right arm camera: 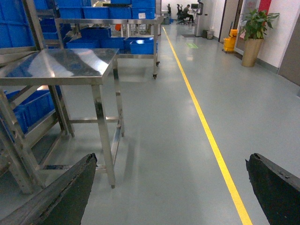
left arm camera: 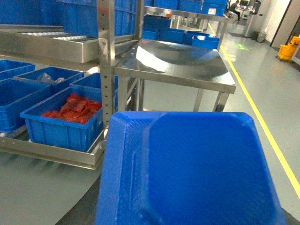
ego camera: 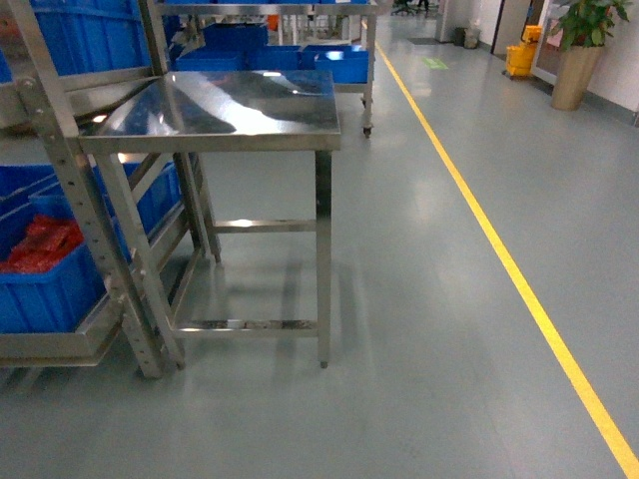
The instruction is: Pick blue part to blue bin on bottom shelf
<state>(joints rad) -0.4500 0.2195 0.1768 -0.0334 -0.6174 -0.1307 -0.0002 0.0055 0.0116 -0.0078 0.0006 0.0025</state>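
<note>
Left claw state cannot tell: blue part (left arm camera: 190, 171) fills view. Right claw (right arm camera: 171, 187) spread, empty. Risk: part strikes rack upright (left arm camera: 106, 61) ahead, misses bottom shelf (left arm camera: 51, 152) bin (left arm camera: 61, 126).

A steel table (ego camera: 225, 105) is standing on the grey floor (ego camera: 429, 329) at about ten o'clock in the head view, its shiny top reflecting the surroundings. A yellow line (ego camera: 499, 254) is running across the floor from twelve o'clock down to five o'clock, and a potted plant (ego camera: 579, 45) and a yellow mop bucket (ego camera: 520, 58) are sitting near the wall at one o'clock. At nine o'clock red parts (ego camera: 42, 244) are lying in a crate, and a second table (right arm camera: 110, 21) loaded with blue crates is standing far back at eleven o'clock in the right wrist view.
</note>
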